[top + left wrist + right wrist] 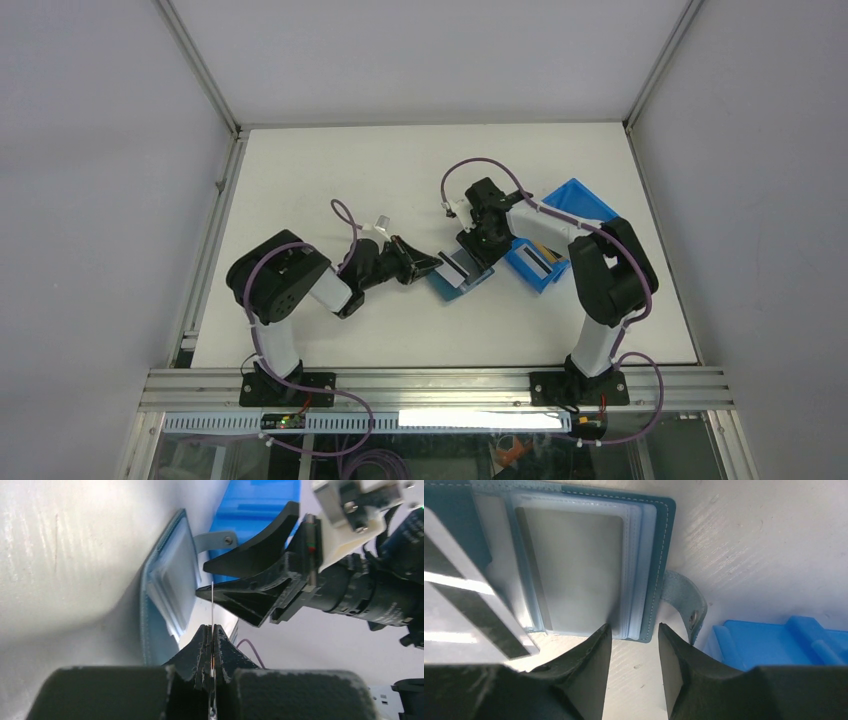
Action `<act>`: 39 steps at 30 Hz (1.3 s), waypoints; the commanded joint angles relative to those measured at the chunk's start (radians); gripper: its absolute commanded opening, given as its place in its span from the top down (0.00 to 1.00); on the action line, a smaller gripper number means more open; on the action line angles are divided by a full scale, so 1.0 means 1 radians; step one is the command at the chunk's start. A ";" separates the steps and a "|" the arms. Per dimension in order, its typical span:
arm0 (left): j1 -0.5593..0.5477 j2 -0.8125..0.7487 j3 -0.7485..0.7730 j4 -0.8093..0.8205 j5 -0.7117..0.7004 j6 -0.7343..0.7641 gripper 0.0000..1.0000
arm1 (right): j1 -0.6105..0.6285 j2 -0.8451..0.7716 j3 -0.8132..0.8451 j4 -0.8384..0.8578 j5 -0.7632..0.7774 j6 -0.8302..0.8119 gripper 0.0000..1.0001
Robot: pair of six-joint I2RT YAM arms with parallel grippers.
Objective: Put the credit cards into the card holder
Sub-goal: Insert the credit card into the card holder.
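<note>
Teal card holder [574, 565] lies open on the white desk [330, 170], with its clear pockets facing up and its snap tab [684, 605] pointing toward the blue bin [784, 640]. The left gripper [212, 630] is clenched on a credit card [474, 610] at the holder's edge. The right gripper [634, 640] stands released, its jaws apart at the pockets' edge. Whether the card's tip sits inside a pocket cannot be told. A second card [535, 262] lies in the bin.

1. The card [212, 600] pinched in the left hand [212, 629] shows only its thin edge in the left wrist view; its face is hidden there
2. The card holder [574, 565] is cut off at the right wrist view's top edge
3. The blue bin [784, 640] runs off that view's right edge
</note>
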 commanded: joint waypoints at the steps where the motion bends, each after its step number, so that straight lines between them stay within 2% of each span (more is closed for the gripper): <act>1: 0.008 -0.075 -0.012 0.101 -0.047 -0.014 1.00 | 0.012 0.020 0.021 0.023 0.014 0.011 0.57; 14: -0.055 -0.091 0.042 -0.110 -0.119 0.041 1.00 | 0.015 0.023 0.028 0.018 0.019 0.013 0.58; 29: -0.056 -0.063 0.015 -0.118 -0.123 0.043 1.00 | 0.017 0.025 0.031 0.018 0.022 0.011 0.58; 39: -0.064 -0.118 0.023 -0.235 -0.165 0.080 1.00 | 0.017 0.022 0.031 0.020 0.025 0.013 0.57</act>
